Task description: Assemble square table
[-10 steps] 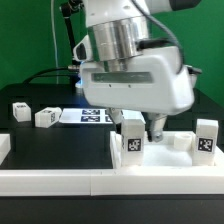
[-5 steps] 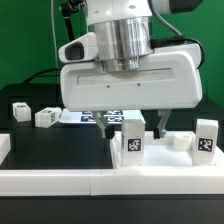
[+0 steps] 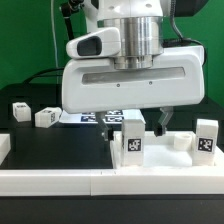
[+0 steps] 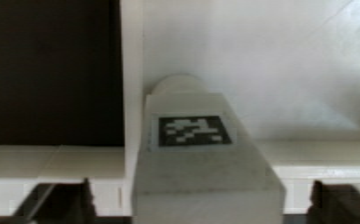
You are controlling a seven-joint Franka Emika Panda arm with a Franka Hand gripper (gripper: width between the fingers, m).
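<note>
A white tagged leg (image 3: 133, 141) stands upright on the white square table top (image 3: 176, 158) near its corner. My gripper (image 3: 134, 125) hangs right over this leg, open, one finger on each side of its top and not touching it. In the wrist view the leg (image 4: 196, 135) fills the space between my dark fingertips (image 4: 61, 202), with a small gap on each side, and my gripper (image 4: 203, 206) is centred on it. A second leg (image 3: 207, 138) stands at the exterior view's right. Two more legs (image 3: 20, 110) (image 3: 46, 117) lie loose at the left.
The marker board (image 3: 92, 116) lies flat behind the gripper. A long low white border rail (image 3: 50, 182) runs along the front, with a raised end (image 3: 4, 148) at the left. Black table surface (image 3: 60, 145) lies between the loose legs and the table top.
The hand has turned about its vertical axis from slanted to square-on and has settled over the standing leg, with its fingers now on either side of it. The legs have not moved.
</note>
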